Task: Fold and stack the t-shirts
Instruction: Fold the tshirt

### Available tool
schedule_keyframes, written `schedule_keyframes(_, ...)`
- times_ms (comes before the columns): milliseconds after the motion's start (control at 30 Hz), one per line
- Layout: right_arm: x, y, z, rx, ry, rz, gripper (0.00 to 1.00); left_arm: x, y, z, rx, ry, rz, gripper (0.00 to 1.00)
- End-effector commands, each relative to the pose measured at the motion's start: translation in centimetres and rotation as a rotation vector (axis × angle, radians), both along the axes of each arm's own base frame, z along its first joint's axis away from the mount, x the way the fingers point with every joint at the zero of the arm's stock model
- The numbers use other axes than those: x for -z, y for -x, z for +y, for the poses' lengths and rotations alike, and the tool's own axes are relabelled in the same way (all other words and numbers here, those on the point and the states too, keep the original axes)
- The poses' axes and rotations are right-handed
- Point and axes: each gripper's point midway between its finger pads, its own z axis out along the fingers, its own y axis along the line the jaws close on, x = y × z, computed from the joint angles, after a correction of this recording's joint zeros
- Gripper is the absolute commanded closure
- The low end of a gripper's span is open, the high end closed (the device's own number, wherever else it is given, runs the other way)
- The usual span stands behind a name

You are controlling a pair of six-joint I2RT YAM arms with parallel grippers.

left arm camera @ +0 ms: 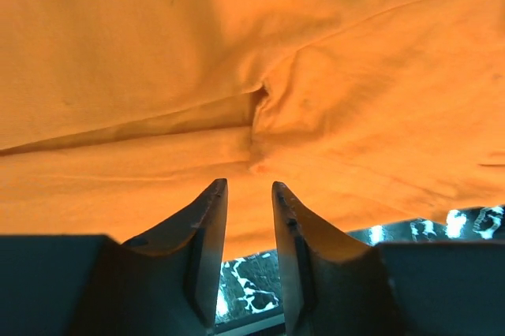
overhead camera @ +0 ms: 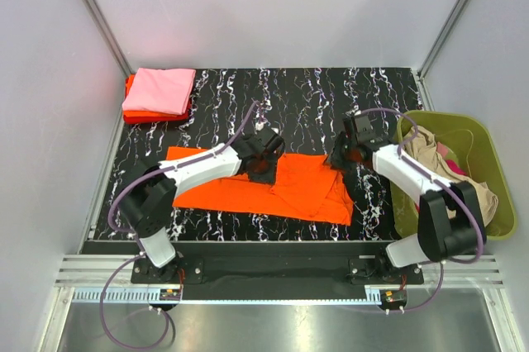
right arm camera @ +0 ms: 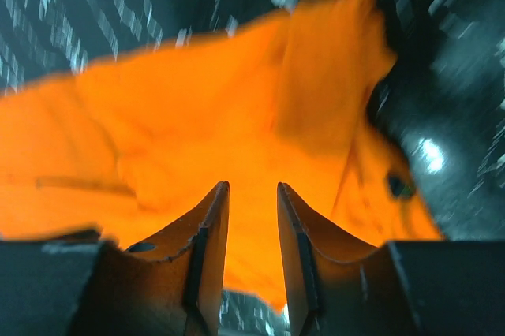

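Note:
A bright orange t-shirt [overhead camera: 235,193] lies on the black marbled table, flat on its left and rumpled with a folded-over flap on its right [overhead camera: 318,191]. My left gripper [overhead camera: 263,162] hovers over the shirt's middle, open and empty; in the left wrist view [left arm camera: 248,186] its jaws stand a little apart above a crease in the orange cloth [left arm camera: 260,107]. My right gripper [overhead camera: 343,158] is at the shirt's far right corner, open and empty; its view [right arm camera: 252,186] is blurred, with the orange shirt [right arm camera: 197,123] below. A folded light pink shirt [overhead camera: 161,89] lies on a folded red-orange one [overhead camera: 136,114] at the back left.
An olive-green plastic basket [overhead camera: 438,118] stands at the table's right edge, holding a beige shirt [overhead camera: 430,154] and a bit of magenta cloth [overhead camera: 450,158]. Bare marbled table [overhead camera: 314,96] lies behind the orange shirt. White walls close in the sides and back.

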Motion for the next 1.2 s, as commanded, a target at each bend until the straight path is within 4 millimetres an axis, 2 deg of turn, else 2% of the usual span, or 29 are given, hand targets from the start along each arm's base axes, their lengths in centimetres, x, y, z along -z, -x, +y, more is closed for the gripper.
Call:
schedule_keyframes(0,-1.4,-4.4,-1.8,0.077,0.049,-0.073,0.62,-4.2,-2.9,-0.8,0.004,0.093,-0.089,0.65)
schedule_keyframes(33,-1.7,-5.3,-1.7,0.073,0.050,-0.075,0.63,-4.3,-3.4,-0.6,0.000,0.100,-0.086,0.65)
schedule_keyframes(67,-1.7,-5.8,-1.9,0.076,0.049,-0.073,0.63,-4.6,-4.8,0.4,-0.026,0.104,-0.094,0.65)
schedule_keyframes(133,-1.6,-6.4,-2.3,0.079,0.066,-0.043,0.63,-4.3,-6.1,1.1,-0.041,0.124,-0.074,0.65)
schedule_keyframes(167,-1.4,-6.6,-2.9,0.094,0.082,-0.035,0.63,-4.6,-7.6,2.2,-0.071,0.135,-0.080,0.64)
schedule_keyframes(233,-1.0,-6.9,-4.1,0.113,0.120,-0.027,0.60,-4.0,-8.8,2.8,-0.087,0.162,-0.045,0.64)
schedule_keyframes(267,-0.7,-6.9,-4.5,0.089,0.142,-0.027,0.57,-4.0,-10.2,3.9,-0.116,0.170,-0.046,0.64)
schedule_keyframes(367,0.0,-7.3,-6.4,0.070,0.170,-0.011,0.55,-2.3,-12.0,5.6,-0.162,0.175,-0.007,0.64)
schedule_keyframes(433,0.5,-7.4,-6.5,0.043,0.153,0.002,0.55,-1.5,-13.0,7.0,-0.199,0.175,0.006,0.64)
schedule_keyframes(533,0.7,-7.9,-6.5,-0.002,0.144,-0.024,0.57,-0.1,-13.7,8.2,-0.231,0.184,0.043,0.64)
schedule_keyframes(767,1.0,-8.2,-6.1,-0.072,0.101,-0.079,0.59,2.0,-14.3,9.5,-0.261,0.176,0.083,0.64)
schedule_keyframes(867,1.3,-8.4,-5.4,-0.098,0.068,-0.094,0.58,2.5,-14.2,9.8,-0.267,0.170,0.093,0.64)
schedule_keyframes(1167,2.5,-8.5,-4.9,-0.114,0.042,-0.088,0.61,3.9,-14.0,10.5,-0.279,0.152,0.110,0.64)
